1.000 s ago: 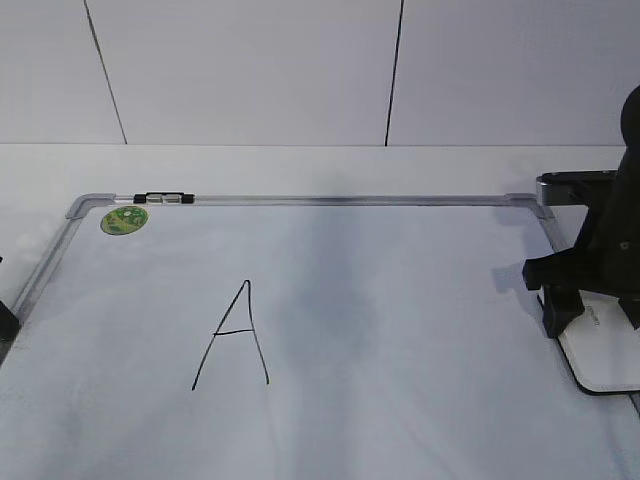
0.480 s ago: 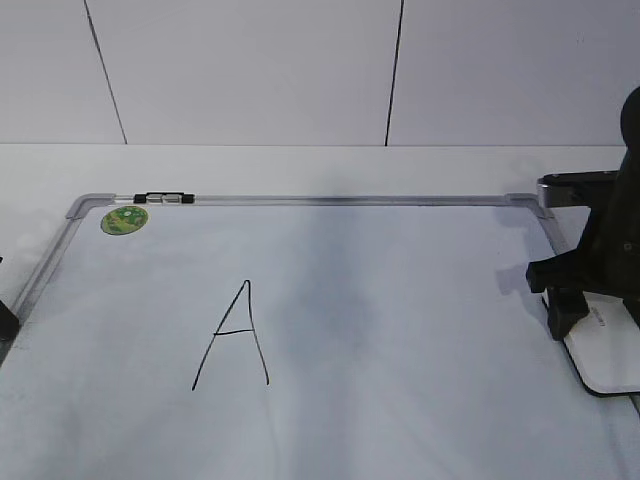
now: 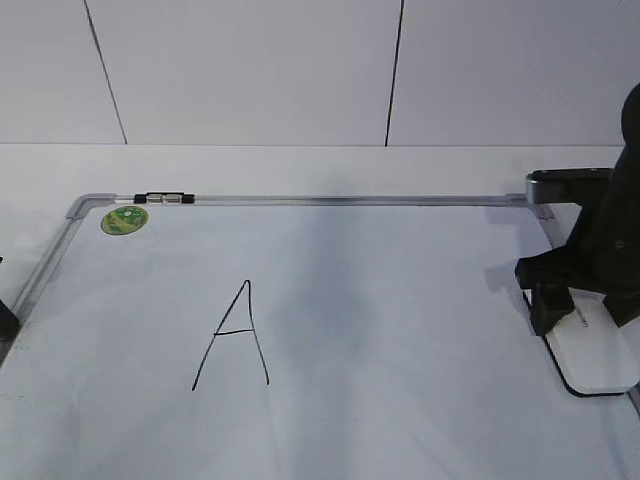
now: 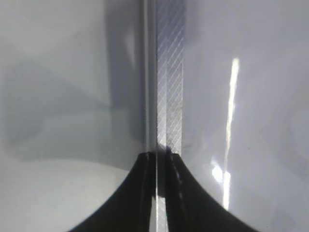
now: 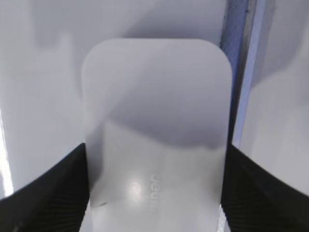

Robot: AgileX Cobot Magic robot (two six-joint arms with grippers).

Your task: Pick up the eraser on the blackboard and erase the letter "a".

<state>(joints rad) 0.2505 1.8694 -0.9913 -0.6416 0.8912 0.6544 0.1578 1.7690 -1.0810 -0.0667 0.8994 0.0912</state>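
Right black gripper (image 3: 584, 312) found open around the white rounded plastic eraser (image 3: 597, 352) at the right edge of the silver-framed white blackboard (image 3: 330, 330), both shifted slightly leftward and up-board from a second before. Left gripper (image 4: 161, 162) noted nearly closed, holding nothing, over the board's frame. Black angular capital "A" (image 3: 233, 335) unchanged.

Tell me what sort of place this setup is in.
Probably a lab or test bench rather than a classroom: a whiteboard lies flat on a plain white table against bare white wall panels, and a black robot hand straddles a white eraser on it.
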